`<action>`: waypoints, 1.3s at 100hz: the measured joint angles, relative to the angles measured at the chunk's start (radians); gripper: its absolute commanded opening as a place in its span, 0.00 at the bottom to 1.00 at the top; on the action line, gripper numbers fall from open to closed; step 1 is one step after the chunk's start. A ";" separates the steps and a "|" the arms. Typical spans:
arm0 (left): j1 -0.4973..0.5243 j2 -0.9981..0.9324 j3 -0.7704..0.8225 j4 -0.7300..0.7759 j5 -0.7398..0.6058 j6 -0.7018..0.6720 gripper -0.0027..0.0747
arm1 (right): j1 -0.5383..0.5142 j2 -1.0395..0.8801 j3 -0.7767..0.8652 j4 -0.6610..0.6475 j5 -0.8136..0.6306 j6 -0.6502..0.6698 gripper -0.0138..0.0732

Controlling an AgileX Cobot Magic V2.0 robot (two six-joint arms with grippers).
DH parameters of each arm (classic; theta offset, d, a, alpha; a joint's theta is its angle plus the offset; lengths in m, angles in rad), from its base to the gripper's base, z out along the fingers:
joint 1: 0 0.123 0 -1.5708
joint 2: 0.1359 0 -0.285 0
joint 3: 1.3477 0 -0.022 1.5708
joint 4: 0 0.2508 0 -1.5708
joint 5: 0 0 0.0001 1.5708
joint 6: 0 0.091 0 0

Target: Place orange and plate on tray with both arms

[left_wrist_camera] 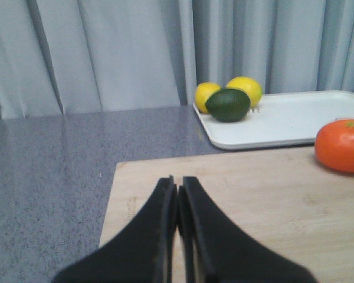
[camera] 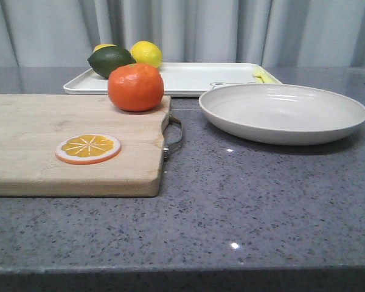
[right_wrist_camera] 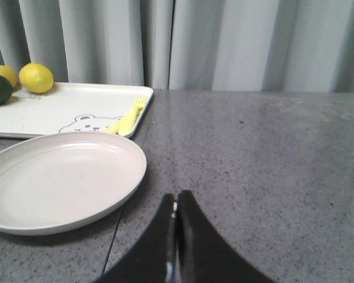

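Front view. I see the orange (camera: 135,87) resting on the far right corner of the wooden cutting board (camera: 73,146), with an orange slice disc (camera: 88,148) lying flat nearer the board's front. The plate (camera: 283,112) sits on the grey table (camera: 249,201) to the right of the board, just beside its metal handle (camera: 174,137). The tray (camera: 188,79) lies behind both, along the far side; a dark green fruit (camera: 111,61) and two lemons (camera: 146,54) sit on its left end. Neither arm appears in this view.

Left wrist view. The left gripper (left_wrist_camera: 177,187) hangs over the cutting board (left_wrist_camera: 253,200), its jaws pressed together with nothing between them. The orange (left_wrist_camera: 342,145) lies well apart from the jaws, off to one side near the board's far edge. Beyond it I see the tray (left_wrist_camera: 283,121), carrying the green fruit (left_wrist_camera: 228,105) and the lemons (left_wrist_camera: 244,88).

Right wrist view. The right gripper (right_wrist_camera: 176,203) hangs over bare table (right_wrist_camera: 253,165), jaws clenched and empty. The plate (right_wrist_camera: 59,180) lies near the jaws, to one side and not touching them. The tray (right_wrist_camera: 65,106) is behind the plate, with a small yellow fork (right_wrist_camera: 130,117) at its near corner.
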 measured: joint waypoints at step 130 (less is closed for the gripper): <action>0.000 0.556 -0.649 -0.133 0.637 0.032 0.72 | 0.000 0.477 -0.516 0.044 0.524 0.000 0.81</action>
